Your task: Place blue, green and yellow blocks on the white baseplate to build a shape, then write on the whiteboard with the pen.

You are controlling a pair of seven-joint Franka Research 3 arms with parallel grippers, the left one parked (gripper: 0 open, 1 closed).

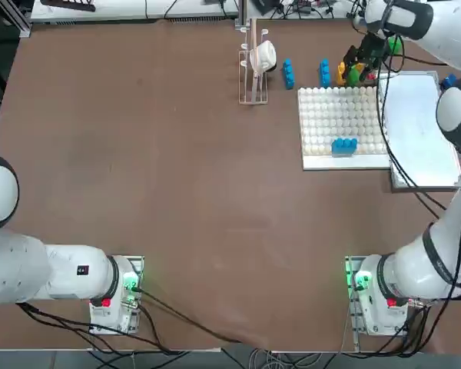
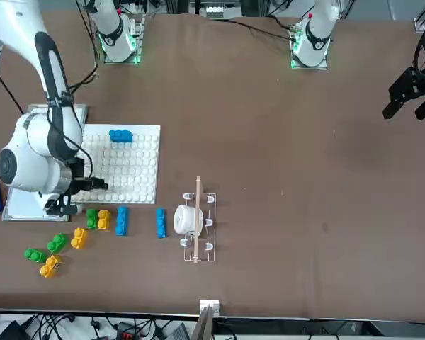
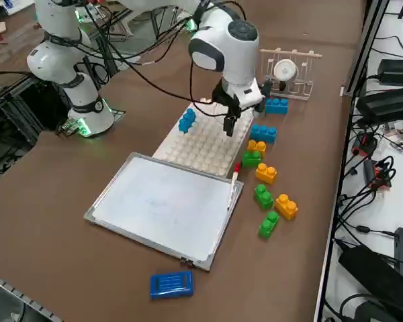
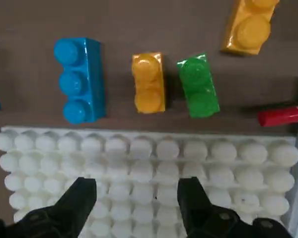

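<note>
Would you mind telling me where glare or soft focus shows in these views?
Right wrist view: highlights gleam on the blocks, and the open right hand looks soft. Right side view: the whiteboard shows no strong glare. Top view: green base lights glow.

- The studded baseplate lies near the table's far right corner, as the robot faces it.
- One block sits on the baseplate, by its near edge.
- The whiteboard lies just beside the baseplate's right edge, toward the table's right edge.
- The pen lies along the whiteboard's far edge, by the baseplate's corner.
- Loose blocks lie in a row on the table beyond the baseplate's far edge; more lie scattered beyond the whiteboard, nearer the far edge.
- A small rack stands left of the blocks.
- The right gripper hangs over the baseplate's far edge, fingers spread, holding nothing.
- A slab lies on the table beside the whiteboard's right edge.
</note>
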